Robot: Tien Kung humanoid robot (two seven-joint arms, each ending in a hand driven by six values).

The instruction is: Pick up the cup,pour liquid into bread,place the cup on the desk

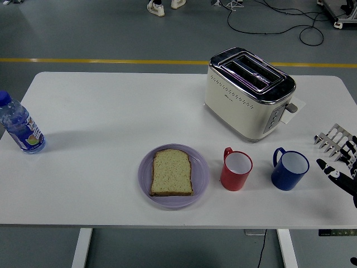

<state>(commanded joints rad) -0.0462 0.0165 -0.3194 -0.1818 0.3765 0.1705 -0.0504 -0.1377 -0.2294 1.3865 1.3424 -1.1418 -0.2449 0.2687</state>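
A water bottle with a blue cap stands at the left edge of the white table, leaning slightly toward the far left as the camera sees it. Well to its right, close to the table's near edge and about midway along it, a lilac plate carries one slice of bread, lying flat with its crust facing the near edge. Just beside the plate on the right stands a red cup, upright, its handle pointing toward the far left and its white inside showing; whether it holds any liquid cannot be told. Near it, further right, a blue cup stands upright as well, handle also turned to the far left. The two cups are apart and neither touches the plate. Behind them, toward the far right part of the table, a cream toaster with a chrome top sits at an angle, its slots open to view and its lever side turned toward the right edge, with a white slip of paper at that end. At the right edge of the table the right hand comes in, its fingers spread and released, grasping nothing, near the blue cup but clear of it.
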